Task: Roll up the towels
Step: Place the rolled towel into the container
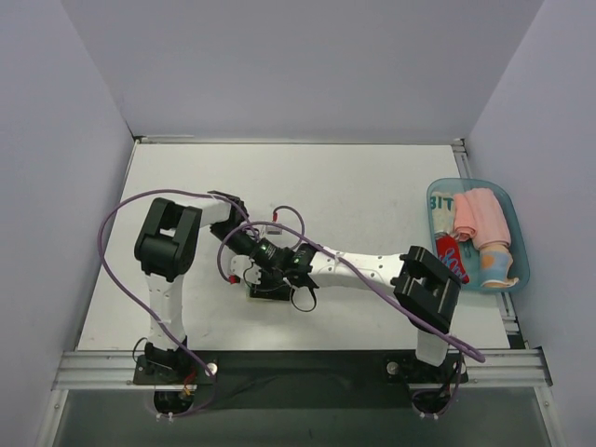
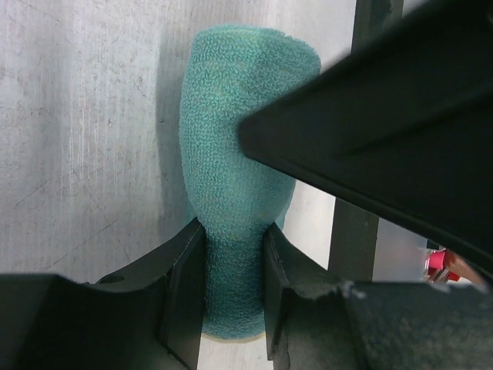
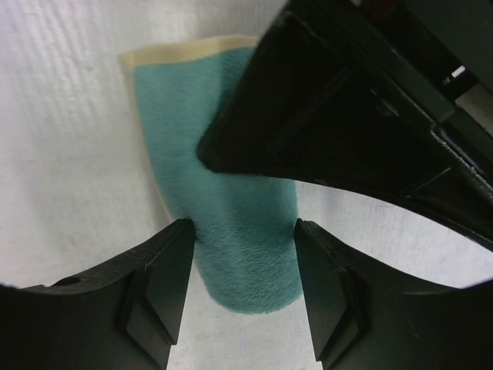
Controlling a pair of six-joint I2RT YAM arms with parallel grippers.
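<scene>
The yellow-and-teal towel (image 2: 239,154) lies rolled on the surface (image 1: 372,186), well left of the tray (image 1: 511,209). The left claw (image 2: 233,231) pinches one end. The right claw (image 3: 243,227) straddles the other, grip unclear. Rolling looks finished; the next move likely calls for carrying it trayward without unrolling.

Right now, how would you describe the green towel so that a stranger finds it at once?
Start at the white table, at its middle where the two arms meet. There lies a rolled teal towel with a pale yellow edge. It alone is outside the blue tray, pinched by the left gripper.
</scene>
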